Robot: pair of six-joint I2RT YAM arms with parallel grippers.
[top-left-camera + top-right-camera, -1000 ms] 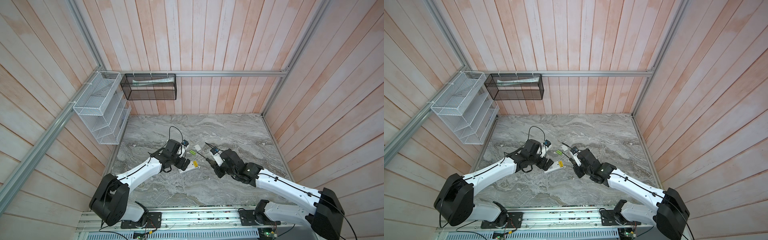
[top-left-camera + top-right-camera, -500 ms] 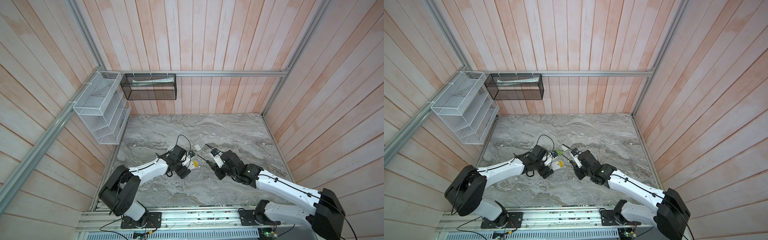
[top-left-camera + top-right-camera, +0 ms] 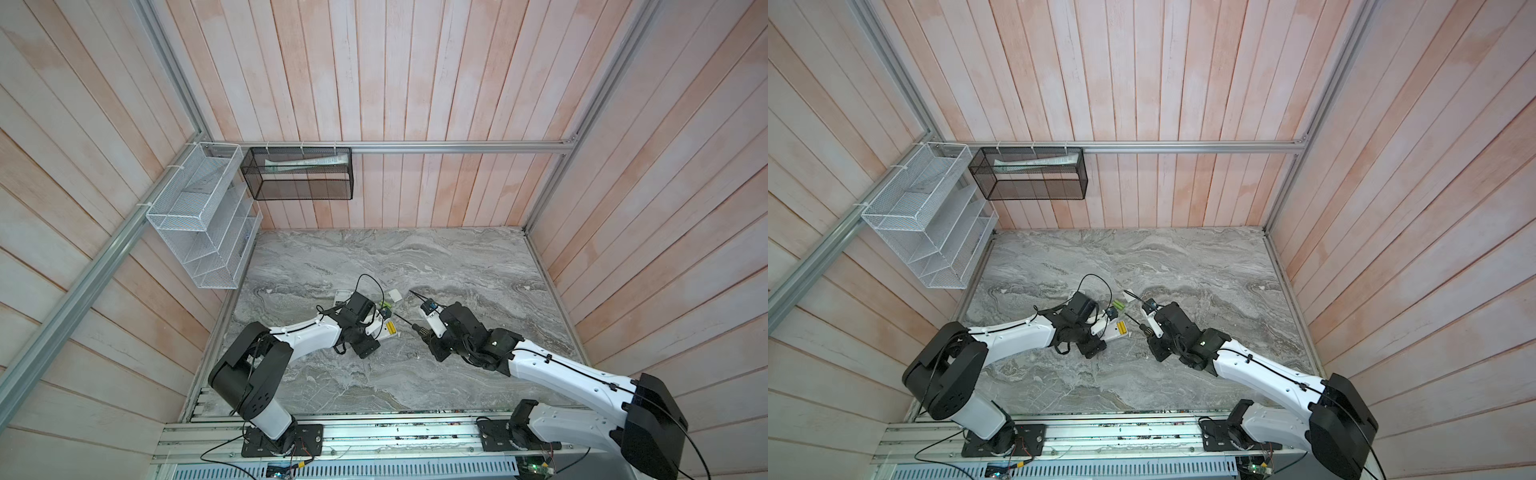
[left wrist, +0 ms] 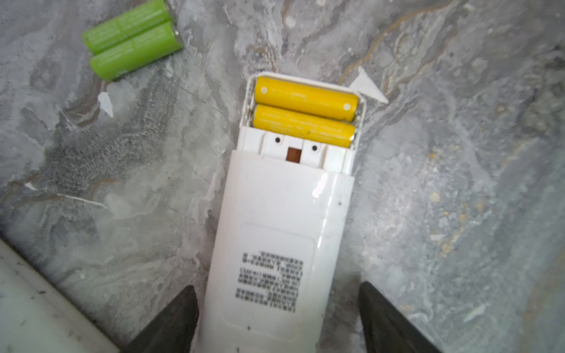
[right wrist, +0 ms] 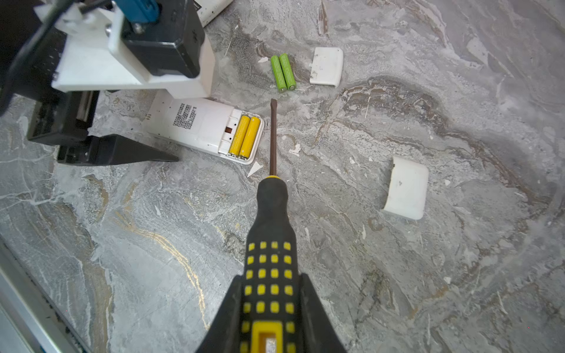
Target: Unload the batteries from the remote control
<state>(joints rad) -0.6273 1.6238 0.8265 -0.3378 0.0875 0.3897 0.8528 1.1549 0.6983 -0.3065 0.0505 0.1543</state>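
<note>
Beside the remote's (image 5: pixel 195 125) open end, the screwdriver (image 5: pixel 270 214); strip of marble (image 5: pixel 351 146) between

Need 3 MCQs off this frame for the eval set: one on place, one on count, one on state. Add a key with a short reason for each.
1. Where do the two yellow batteries lie?
A. in the open compartment of the remote
B. on top of its printed label
C. beside it, outside the casing

2. How many green batteries lie on the table?
A. one
B. two
C. four

3. What state is the right gripper in?
A. open and empty
B. shut on the screwdriver
C. shut on a yellow battery

Key:
1 A: both sit side by side in the uncovered bay at the remote's end.
2 B: a pair lies side by side on the marble, apart from the remote.
3 B: the black-and-yellow handle sits clamped in it, with the shaft pointing out ahead.
</note>
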